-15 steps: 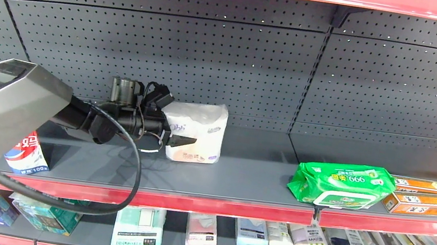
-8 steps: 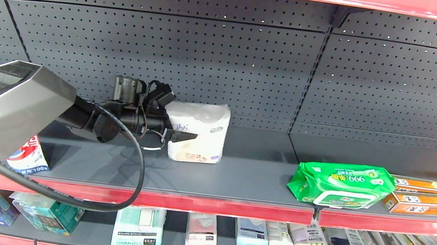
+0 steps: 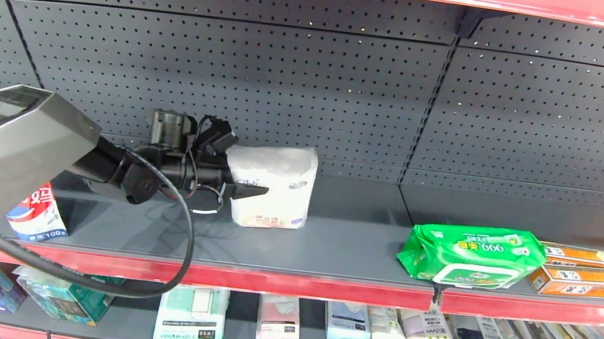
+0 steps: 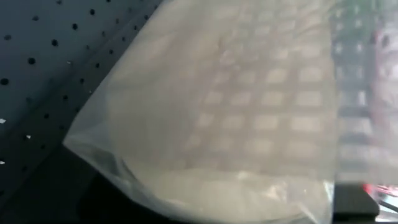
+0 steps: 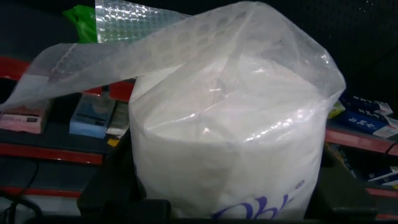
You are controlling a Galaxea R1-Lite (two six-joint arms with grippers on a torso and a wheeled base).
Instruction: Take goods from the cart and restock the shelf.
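The left tool (image 3: 252,189) gripped a white tissue pack (image 3: 277,181) on the shelf (image 3: 338,245), with green wipes (image 3: 470,255) at its three o'clock, while the right tool (image 5: 227,208) clamped a second tissue pack (image 5: 230,137).

I'm in a shop: red-edged shelf (image 3: 351,241) w/ pegboard back (image 3: 290,85), pkgd goods (image 3: 470,255) near its front edge, sachets (image 3: 279,320) on tier below.

A green wipes pack (image 3: 472,256) is laid flat near the front of the shelf (image 3: 327,244), just beside stacked orange boxes (image 3: 574,273). A red-and-white pack (image 3: 38,213) is stood well apart at the far left. Flat packets (image 3: 279,320) and a teal box (image 3: 83,297) are laid out one level below. A perforated panel (image 3: 290,85) is seen behind.
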